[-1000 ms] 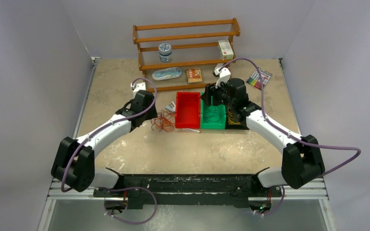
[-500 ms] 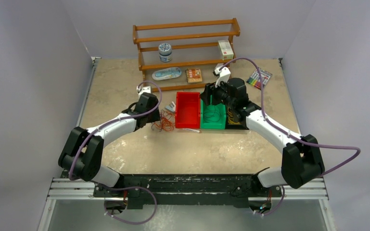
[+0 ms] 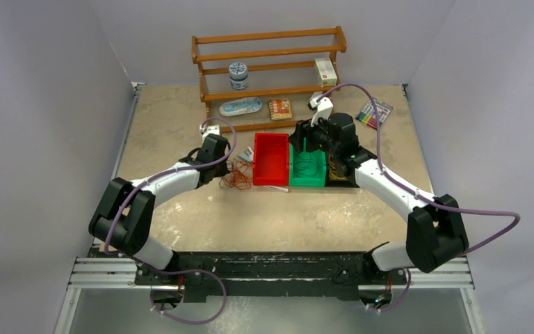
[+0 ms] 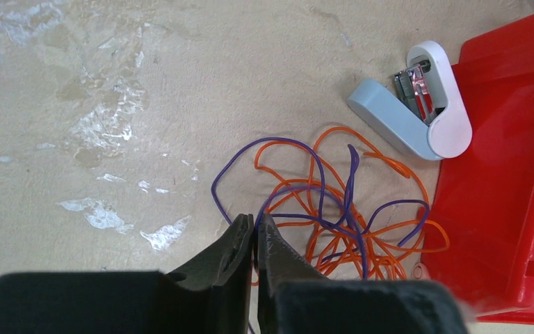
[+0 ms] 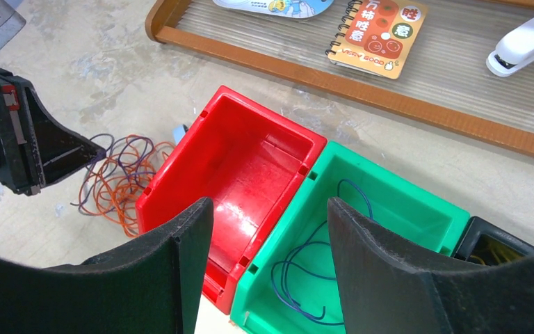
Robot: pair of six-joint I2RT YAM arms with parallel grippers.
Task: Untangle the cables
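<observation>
The cables lie as a loose tangle of orange and purple strands on the table, just left of the red bin. My left gripper sits at the tangle's left edge with its jaws pressed together on a purple strand that runs between the tips. The right wrist view shows those left fingertips touching the tangle. My right gripper hangs open and empty over the seam between the red bin and the green bin. One blue cable lies coiled in the green bin.
A grey-and-white stapler lies beside the tangle against the red bin. A black bin adjoins the green one. The wooden rack behind holds a tin, a box and a notebook. Markers lie at the back right.
My left arm has lowered to the tangle, and its jaws have closed on a purple strand. The right arm has not moved.
</observation>
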